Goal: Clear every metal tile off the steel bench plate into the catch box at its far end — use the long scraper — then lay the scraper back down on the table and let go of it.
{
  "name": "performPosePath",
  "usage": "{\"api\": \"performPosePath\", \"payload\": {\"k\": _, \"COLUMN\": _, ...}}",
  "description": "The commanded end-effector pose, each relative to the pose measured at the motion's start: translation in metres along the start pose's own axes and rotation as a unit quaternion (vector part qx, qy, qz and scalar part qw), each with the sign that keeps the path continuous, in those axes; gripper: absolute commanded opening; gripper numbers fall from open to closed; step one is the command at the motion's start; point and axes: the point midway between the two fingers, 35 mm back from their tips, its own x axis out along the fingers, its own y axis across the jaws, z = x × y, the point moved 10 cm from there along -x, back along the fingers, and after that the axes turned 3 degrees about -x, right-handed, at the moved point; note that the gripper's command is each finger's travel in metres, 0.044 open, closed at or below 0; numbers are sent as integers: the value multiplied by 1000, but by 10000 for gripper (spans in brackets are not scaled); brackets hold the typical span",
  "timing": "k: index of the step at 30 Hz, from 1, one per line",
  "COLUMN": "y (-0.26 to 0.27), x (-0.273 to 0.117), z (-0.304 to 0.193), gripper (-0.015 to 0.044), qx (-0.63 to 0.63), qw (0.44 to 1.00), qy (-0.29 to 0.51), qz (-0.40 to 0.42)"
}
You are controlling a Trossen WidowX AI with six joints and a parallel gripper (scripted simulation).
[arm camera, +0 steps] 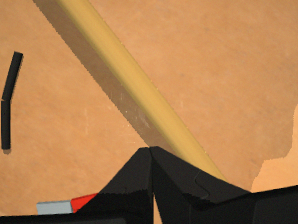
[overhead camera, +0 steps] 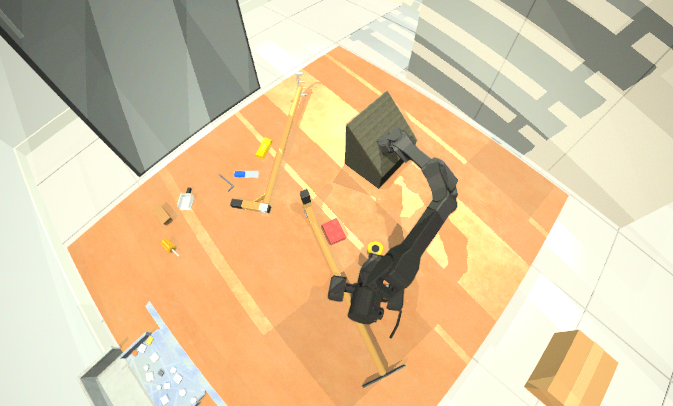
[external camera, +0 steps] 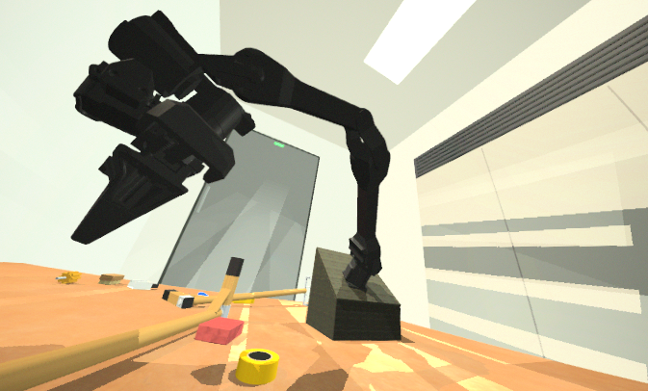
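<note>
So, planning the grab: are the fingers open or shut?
Shut: the fingers meet at their tips, with the scraper's handle beyond them.

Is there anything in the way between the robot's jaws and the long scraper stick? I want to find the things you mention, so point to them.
Nothing visible is in the way. The closed jaws (external camera: pixel 79 240) hang above the long scraper (overhead camera: pixel 322 238) (external camera: pixel 137 340) (arm camera: pixel 145 102), with only air between. The red block (overhead camera: pixel 333 231) (external camera: pixel 220 329) lies beside its handle.

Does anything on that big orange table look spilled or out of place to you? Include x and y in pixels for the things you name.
Nothing looks spilled. Small pale tiles (overhead camera: pixel 154 357) lie scattered over the steel plate (overhead camera: pixel 170 342), but clearing them is the job, so that seems expected. The long scraper (overhead camera: pixel 322 237) (external camera: pixel 122 342) (arm camera: pixel 142 95) lies flat, its blade (overhead camera: pixel 397 369) attached.
</note>
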Motion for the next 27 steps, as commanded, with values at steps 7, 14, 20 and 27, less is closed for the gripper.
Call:
{"api": "performPosePath", "payload": {"k": 7, "y": -1, "x": 26, "z": -5, "gripper": 0, "qx": 4, "qw": 1000, "qy": 1, "qz": -2}}
{"api": "performPosePath", "payload": {"k": 14, "y": 0, "x": 43, "z": -9, "gripper": 0, "qx": 4, "qw": 1000, "qy": 0, "qz": -1}}
{"api": "performPosePath", "payload": {"k": 20, "y": 1, "x": 58, "z": -14, "gripper": 0, "qx": 4, "qw": 1000, "qy": -1, "qz": 0}}
{"api": "performPosePath", "payload": {"k": 27, "y": 3, "x": 75, "z": -20, "gripper": 0, "qx": 5, "qw": 1000, "qy": -2, "qz": 0}}
